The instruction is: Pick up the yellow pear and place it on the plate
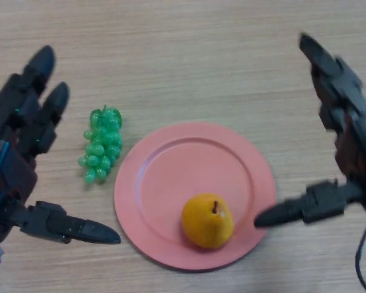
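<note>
Pear (207,220) sits on the pink plate (171,183), in the part of the plate nearest the robot and a bit toward the robot's right. It is yellow-orange, with a small dark stem on top. The plate is round and lies flat on the wooden table (183,55). Green grapes (100,144) lie on the table just beside the plate, on its left side, and they do not seem to touch it. The left hand (15,165) is to the left of the plate, past the grapes. Its fingers point away from the robot and its thumb points toward the plate, close to the rim. The fingers are spread apart and hold nothing. The right hand (344,152) is on the other side of the plate. Its fingers reach up and away from the plate, and its thumb reaches in over the plate's right rim, near the pear but not touching it. This hand is spread wide too, with nothing in it.
</note>
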`<state>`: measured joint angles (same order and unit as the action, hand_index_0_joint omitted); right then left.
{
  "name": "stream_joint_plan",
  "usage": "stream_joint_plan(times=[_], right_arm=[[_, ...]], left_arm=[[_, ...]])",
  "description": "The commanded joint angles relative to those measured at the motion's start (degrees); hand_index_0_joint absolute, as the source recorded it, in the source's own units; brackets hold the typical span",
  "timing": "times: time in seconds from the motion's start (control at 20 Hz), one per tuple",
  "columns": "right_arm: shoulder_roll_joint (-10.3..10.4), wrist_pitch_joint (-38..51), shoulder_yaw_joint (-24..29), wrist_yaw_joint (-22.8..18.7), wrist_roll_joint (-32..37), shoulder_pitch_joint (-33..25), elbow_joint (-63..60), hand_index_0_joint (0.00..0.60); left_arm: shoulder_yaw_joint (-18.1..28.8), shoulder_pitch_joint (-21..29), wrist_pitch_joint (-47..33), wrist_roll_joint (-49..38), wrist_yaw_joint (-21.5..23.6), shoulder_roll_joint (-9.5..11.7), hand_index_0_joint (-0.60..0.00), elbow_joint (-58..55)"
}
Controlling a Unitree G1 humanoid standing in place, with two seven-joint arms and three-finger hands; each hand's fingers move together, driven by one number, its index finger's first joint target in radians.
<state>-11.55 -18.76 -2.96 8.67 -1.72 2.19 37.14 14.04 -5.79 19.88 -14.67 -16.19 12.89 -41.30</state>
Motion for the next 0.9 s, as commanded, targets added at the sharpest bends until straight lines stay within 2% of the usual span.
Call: stream_joint_plan(times=[0.05,0.25,0.35,0.45,0.9], right_arm=[[-0.6,6.9,1.5,-1.4,-1.3,0.2,5.0,0.000],[-0.7,3.5,0.9,-0.2,-0.5,0.4,8.5,0.000],[-0.8,0.6,0.1,0.1,-0.3,0.2,10.4,0.000],[-0.8,-0.6,0.1,0.2,0.9,-0.1,11.9,0.000],[-1.3,-6.5,0.6,2.8,5.4,-1.4,15.5,0.000]], left_arm=[[2.7,1.5,-7.6,1.0,-0.2,1.8,0.000,-2.8],[1.5,2.6,-3.5,3.3,-0.4,2.3,0.000,-4.6],[1.8,3.0,-3.5,2.5,0.4,2.0,0.000,-4.9],[2.1,3.6,-2.8,2.5,0.7,2.6,0.000,-5.8],[2.2,6.2,4.3,5.7,-1.6,4.5,0.000,-9.3]])
